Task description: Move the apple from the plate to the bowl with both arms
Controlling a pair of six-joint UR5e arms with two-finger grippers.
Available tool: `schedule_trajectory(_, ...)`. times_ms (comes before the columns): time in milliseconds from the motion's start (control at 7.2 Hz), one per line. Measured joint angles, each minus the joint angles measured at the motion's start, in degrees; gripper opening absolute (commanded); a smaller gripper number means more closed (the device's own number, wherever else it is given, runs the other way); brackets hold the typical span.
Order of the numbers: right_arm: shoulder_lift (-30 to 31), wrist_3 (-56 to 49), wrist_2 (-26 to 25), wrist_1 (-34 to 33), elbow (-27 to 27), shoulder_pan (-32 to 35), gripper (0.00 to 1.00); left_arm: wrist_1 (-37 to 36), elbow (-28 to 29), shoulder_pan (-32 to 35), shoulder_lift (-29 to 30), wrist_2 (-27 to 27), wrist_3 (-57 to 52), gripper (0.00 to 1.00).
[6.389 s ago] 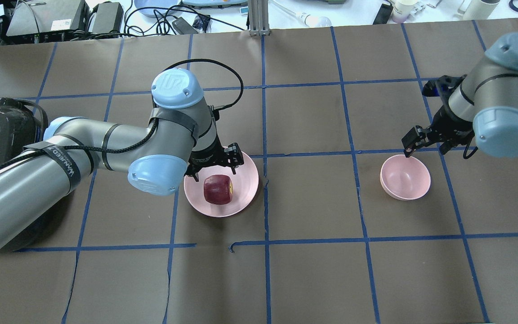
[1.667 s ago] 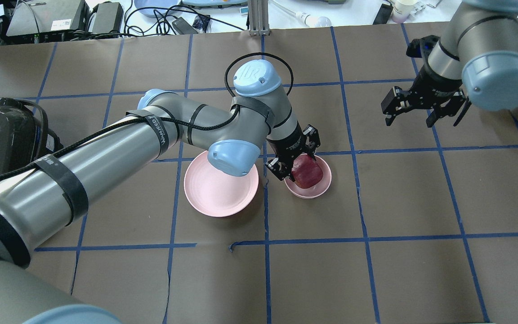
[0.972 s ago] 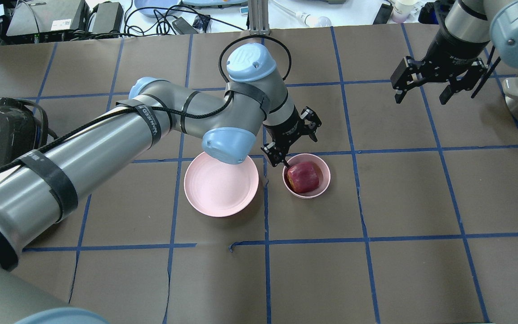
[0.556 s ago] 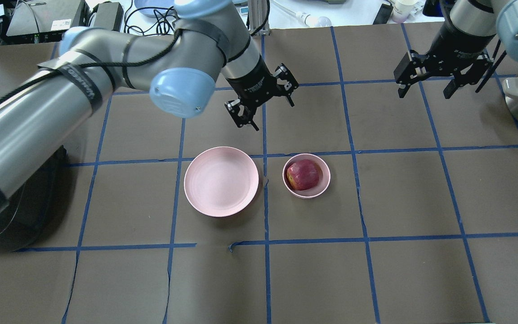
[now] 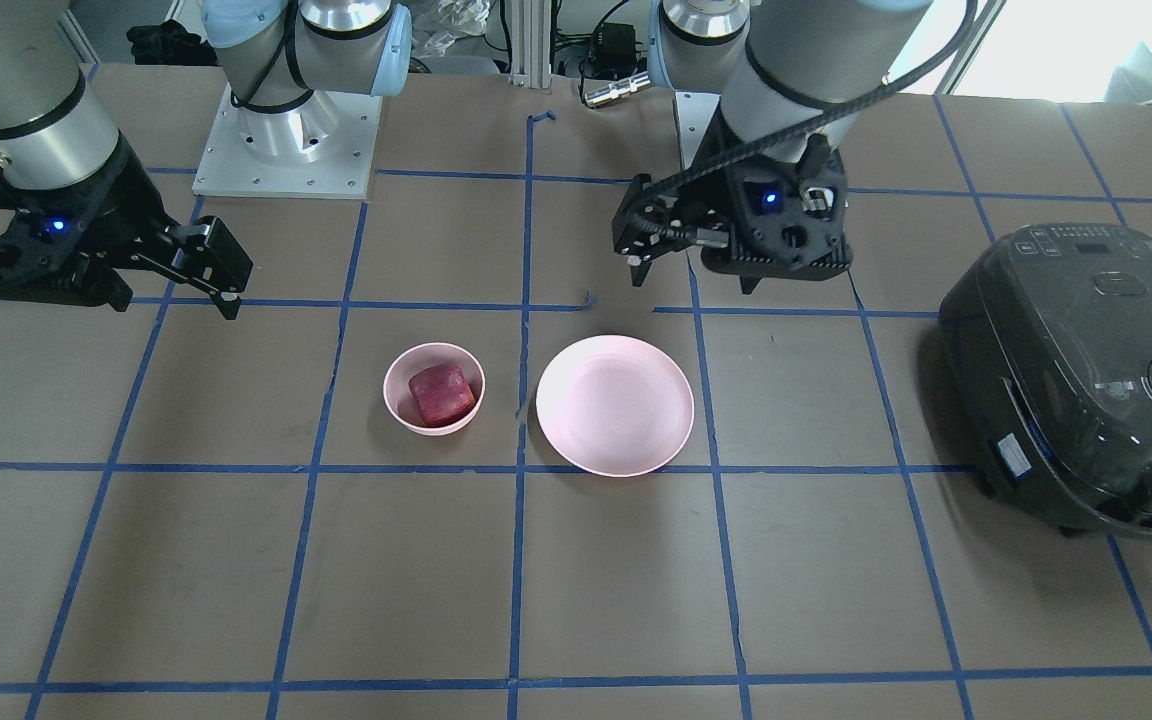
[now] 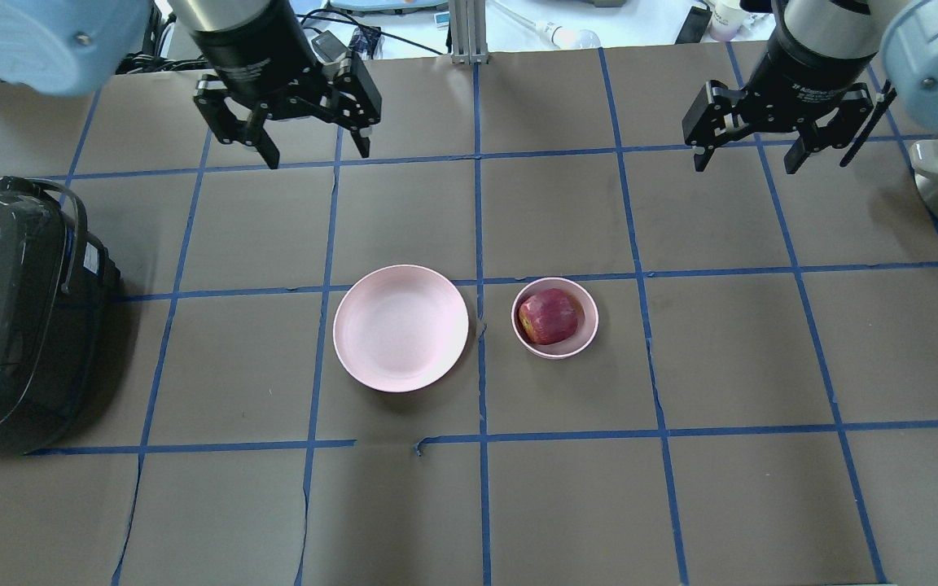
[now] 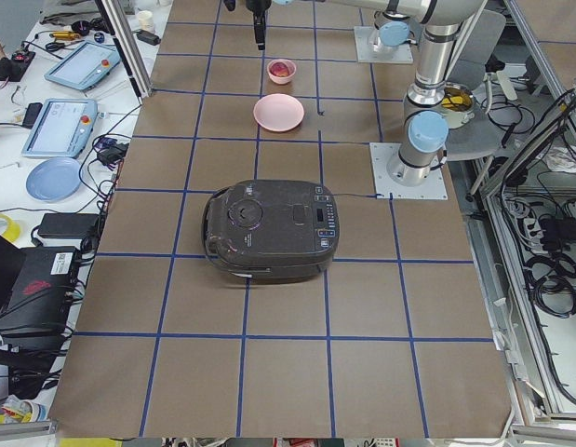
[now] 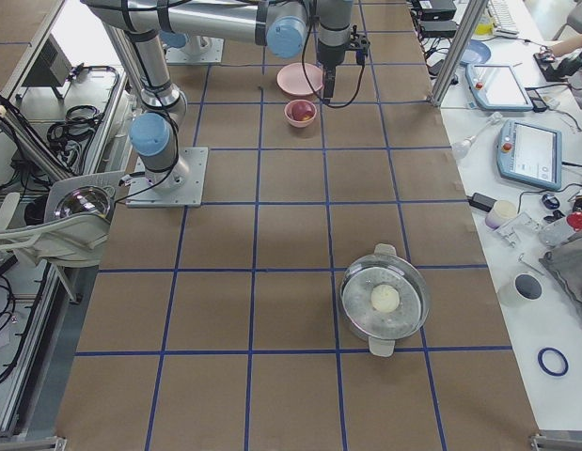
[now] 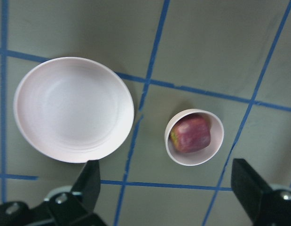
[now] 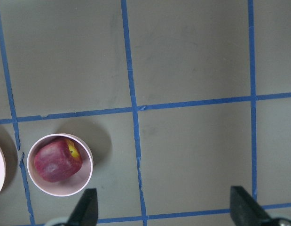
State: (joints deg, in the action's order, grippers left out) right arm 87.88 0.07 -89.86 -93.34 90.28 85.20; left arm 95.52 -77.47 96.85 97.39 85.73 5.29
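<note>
Left gripper [image 6: 317,155]: upper left of the overhead frame, fingers spread, holding nothing.
Right gripper [image 6: 744,165]: upper right, fingers spread, holding nothing.
Plate [image 6: 401,328]: centre, nothing on it.
Bowl [image 6: 557,352]: just right of the plate, not touching it.
Apple [image 6: 550,316]: inside the bowl; transfer judged complete.
Key relation: apple lies lower in frame, between both grippers, the right one somewhat nearer.
Count: two grippers, one plate, one bowl, one apple.
</note>
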Motion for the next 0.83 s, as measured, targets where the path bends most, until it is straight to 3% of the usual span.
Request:
schedule_trajectory(417, 2.5, 0.7, -0.1, 2.9, 0.0, 0.6, 1.00, -5.3, -6.7, -1.5, -6.0, 5.7, -4.7, 1.00)
schedule_trajectory(556, 2.7, 0.8, 0.4, 3.1, 0.0, 1.1, 1.00, -8.3, -8.6, -1.8, -7.0, 6.2, -4.9, 1.00)
schedule_trajectory(833, 3.1, 0.8, 0.3, 3.3, -0.1, 1.6, 1.00, -7.5, -8.9, -2.1, -7.8, 6.2, -4.9, 1.00)
